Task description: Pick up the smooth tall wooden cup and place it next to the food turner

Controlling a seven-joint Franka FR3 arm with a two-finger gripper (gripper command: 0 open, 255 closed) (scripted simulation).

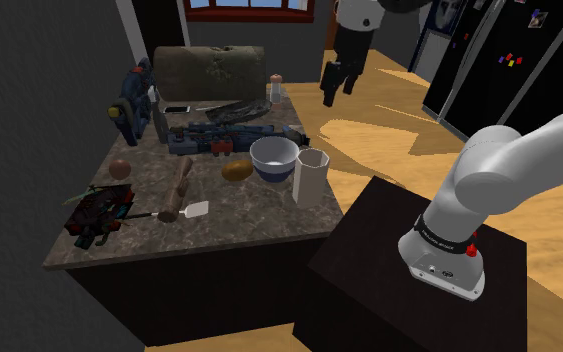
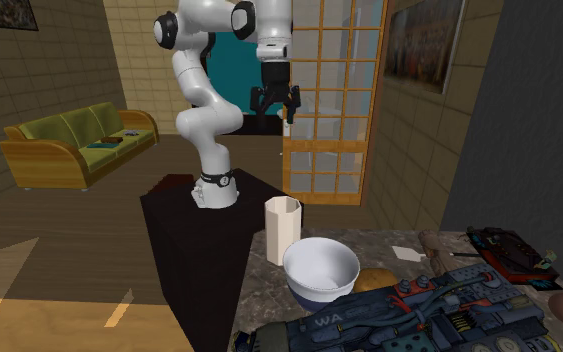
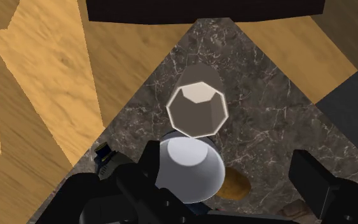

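The tall off-white faceted cup [image 1: 310, 172] [image 2: 281, 228] [image 3: 196, 108] stands upright at the stone counter's corner nearest the stand. The food turner [image 1: 194, 209], a small white blade on a dark handle, lies near the counter's front edge beside a wooden rolling pin [image 1: 180, 188]. My gripper [image 1: 336, 90] [image 2: 275, 105] [image 3: 225, 162] hangs high above the counter's corner nearest the stand, open, nothing between its fingers. In the wrist view the cup shows far below, just beyond the fingers.
A white bowl [image 1: 273, 158] [image 2: 320, 270] [image 3: 189, 168] sits right beside the cup, with a brown potato-like lump [image 1: 236, 169] [image 3: 236, 184] next to it. A blue toy blaster [image 1: 224, 133], a drill [image 1: 132, 100] and a brown bag [image 1: 209, 72] crowd the back. The dark stand [image 1: 419, 290] adjoins the counter.
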